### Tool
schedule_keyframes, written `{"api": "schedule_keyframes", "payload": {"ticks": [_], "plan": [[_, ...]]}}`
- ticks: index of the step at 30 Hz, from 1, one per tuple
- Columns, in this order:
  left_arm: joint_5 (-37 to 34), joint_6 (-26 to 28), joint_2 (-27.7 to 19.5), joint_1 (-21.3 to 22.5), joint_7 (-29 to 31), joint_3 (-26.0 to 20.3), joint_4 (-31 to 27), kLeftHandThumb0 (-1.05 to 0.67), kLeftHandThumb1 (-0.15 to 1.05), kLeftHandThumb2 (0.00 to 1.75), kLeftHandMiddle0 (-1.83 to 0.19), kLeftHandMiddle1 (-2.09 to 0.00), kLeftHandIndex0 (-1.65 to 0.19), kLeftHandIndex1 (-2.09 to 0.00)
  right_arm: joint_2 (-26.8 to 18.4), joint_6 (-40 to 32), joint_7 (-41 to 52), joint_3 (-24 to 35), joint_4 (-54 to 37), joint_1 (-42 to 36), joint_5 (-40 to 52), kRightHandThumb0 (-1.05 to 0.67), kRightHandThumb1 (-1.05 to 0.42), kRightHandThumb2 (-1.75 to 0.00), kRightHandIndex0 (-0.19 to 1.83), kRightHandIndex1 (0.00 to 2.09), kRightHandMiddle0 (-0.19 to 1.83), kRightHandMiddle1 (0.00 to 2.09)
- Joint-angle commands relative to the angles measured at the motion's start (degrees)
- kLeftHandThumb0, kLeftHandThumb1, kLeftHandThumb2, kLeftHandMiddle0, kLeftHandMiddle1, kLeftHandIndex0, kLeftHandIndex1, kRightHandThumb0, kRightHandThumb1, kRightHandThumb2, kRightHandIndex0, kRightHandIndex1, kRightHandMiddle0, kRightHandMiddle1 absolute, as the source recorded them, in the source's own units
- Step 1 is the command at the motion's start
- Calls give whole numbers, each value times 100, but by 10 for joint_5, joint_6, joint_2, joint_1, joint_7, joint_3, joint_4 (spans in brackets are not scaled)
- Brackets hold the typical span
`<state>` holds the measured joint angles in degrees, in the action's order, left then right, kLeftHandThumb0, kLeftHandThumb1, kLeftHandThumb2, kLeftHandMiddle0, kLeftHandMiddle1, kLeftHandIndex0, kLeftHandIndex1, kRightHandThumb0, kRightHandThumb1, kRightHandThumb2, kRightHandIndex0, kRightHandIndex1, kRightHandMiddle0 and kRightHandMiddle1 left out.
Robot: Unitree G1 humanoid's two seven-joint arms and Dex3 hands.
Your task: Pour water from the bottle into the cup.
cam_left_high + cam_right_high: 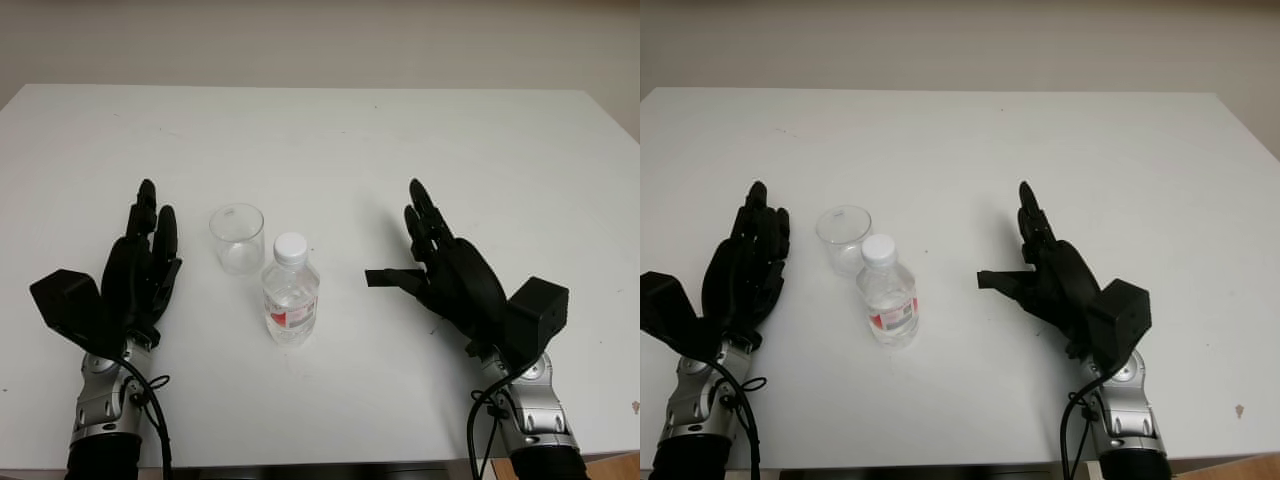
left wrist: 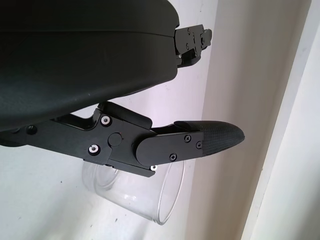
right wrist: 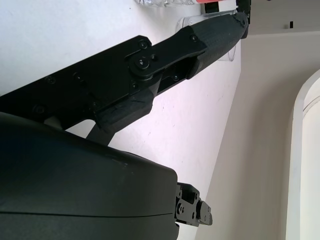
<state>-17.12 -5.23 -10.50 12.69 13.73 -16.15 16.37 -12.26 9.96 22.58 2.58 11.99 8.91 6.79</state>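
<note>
Capped bottle (image 1: 290, 290) stands upright mid-table, close to the empty cup (image 1: 237, 238) at its 11 o'clock | left hand (image 1: 140, 265) at 9, right hand (image 1: 450, 270) at 3, both open, holding nothing | right hand should grip the bottle's body squarely, clear of the cup.

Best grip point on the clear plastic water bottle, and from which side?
Grip the clear plastic water bottle around its labelled mid-body, coming from the open right hand's side. It stands upright, still capped, and the clear plastic cup crowds its far-left side, so the right flank looks free.
</note>
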Motion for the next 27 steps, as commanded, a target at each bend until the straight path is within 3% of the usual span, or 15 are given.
{"api": "schedule_keyframes", "payload": {"ticks": [1, 11, 20, 27], "plan": [[0, 2, 1, -14, -1, 1, -18, -70, 105, 49, 14, -6, 14, -6, -4, -1, 2, -1, -22, -9, 4, -101, -94, -5, -19, 0, -19, 0], [0, 8, 2, -13, -7, 2, -18, -70, 105, 47, 14, -6, 13, -6, -7, -13, 10, -6, -27, -6, 1, -102, -95, -6, -19, 0, -19, 0], [-2, 6, 5, -4, -5, 4, -8, -70, 105, 47, 14, -5, 13, -6, -33, -77, 120, -26, -113, 5, 77, -87, -88, -4, -19, 0, -19, 0], [2, 3, 2, 2, -6, 5, -5, -70, 105, 48, 14, -5, 13, -6, -33, -107, 150, -59, -98, 31, 66, -86, -81, -4, 6, 13, 6, 13]]}}
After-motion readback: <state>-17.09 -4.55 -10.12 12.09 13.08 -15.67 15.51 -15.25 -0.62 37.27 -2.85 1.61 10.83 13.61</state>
